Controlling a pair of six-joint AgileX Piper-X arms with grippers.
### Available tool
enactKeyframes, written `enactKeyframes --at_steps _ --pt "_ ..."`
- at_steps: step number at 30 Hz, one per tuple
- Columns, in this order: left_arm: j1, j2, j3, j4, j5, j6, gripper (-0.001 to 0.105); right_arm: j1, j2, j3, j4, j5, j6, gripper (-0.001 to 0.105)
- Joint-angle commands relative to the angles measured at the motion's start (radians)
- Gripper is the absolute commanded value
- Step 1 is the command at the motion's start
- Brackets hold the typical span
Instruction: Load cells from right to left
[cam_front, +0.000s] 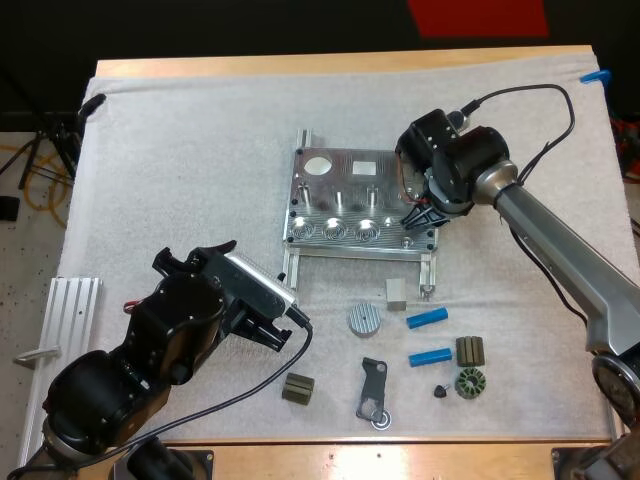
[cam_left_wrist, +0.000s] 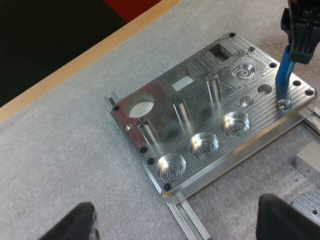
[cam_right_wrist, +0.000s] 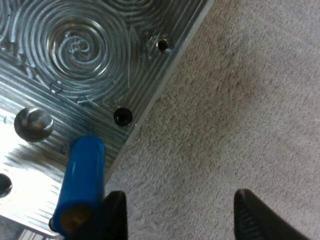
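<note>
The metal fixture (cam_front: 340, 195) lies mid-mat, with several round spiral pockets (cam_left_wrist: 204, 145) along its front edge. A blue cylinder (cam_left_wrist: 283, 75) stands upright in a small hole at the fixture's right front corner. My right gripper (cam_front: 420, 220) hangs over that corner, and its fingers (cam_right_wrist: 260, 215) stand apart with the cylinder (cam_right_wrist: 82, 185) just outside one finger. Two more blue cylinders (cam_front: 427, 318) (cam_front: 430, 356) lie on the mat in front of the fixture. My left gripper (cam_front: 272, 320) hovers open, front left of the fixture, its fingertips (cam_left_wrist: 75, 222) wide apart.
Small parts lie on the front mat: a ribbed grey disc (cam_front: 364, 319), a grey block (cam_front: 396, 292), dark ribbed pieces (cam_front: 470, 350) (cam_front: 298, 388), a toothed ring (cam_front: 469, 382) and a dark bracket (cam_front: 372, 392). A ribbed metal rail (cam_front: 70, 310) lies at the left edge.
</note>
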Motion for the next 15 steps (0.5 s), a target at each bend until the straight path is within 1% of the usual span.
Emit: enactKeyframes --at_steps 1,4,7,11,15 --pt "-0.001 -0.004 -0.006 -0.005 -0.016 -0.011 0.065 -0.002 -0.006 -0.007 -0.004 -0.004 0.003 0.047" --pt "-0.001 -0.004 -0.006 -0.005 -0.016 -0.011 0.065 -0.002 -0.011 -0.023 0.024 -0.004 0.003 0.047" --pt "-0.001 -0.004 -0.006 -0.005 -0.016 -0.011 0.065 0.003 -0.011 -0.059 0.082 -0.006 0.003 0.047" --pt "-0.001 -0.004 -0.006 -0.005 -0.016 -0.011 0.065 0.003 -0.011 -0.085 0.142 -0.087 0.034 0.047" --pt "-0.001 -0.004 -0.006 -0.005 -0.016 -0.011 0.065 0.003 -0.011 -0.085 0.188 -0.099 0.042 0.047"
